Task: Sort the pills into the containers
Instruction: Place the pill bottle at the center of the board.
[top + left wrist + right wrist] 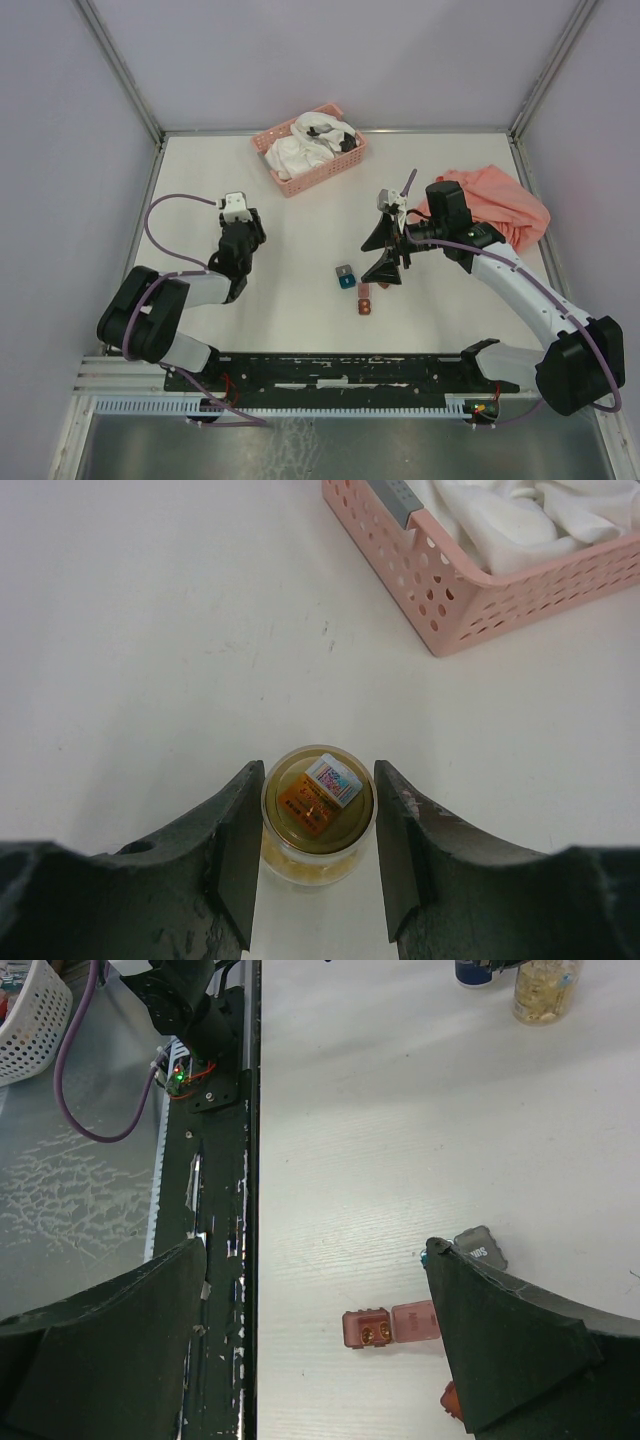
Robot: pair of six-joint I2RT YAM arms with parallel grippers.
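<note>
Grips the jar [318, 810] of pills [300, 865] in the left tool [320, 772], narrowed onto its sides, long axis upright on the desk [150, 630]. Finds the containers [346, 277] well to the right of the jar, just by the wide-open right tool [382, 252]; probably calls for carrying rightward.

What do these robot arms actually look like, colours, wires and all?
The left arm and right arm are pale grey-white tubes linked by chunky black joints, with a thin purple cable looping alongside each. The left tool and right tool each end in two broad matte-black wedge fingers.
</note>
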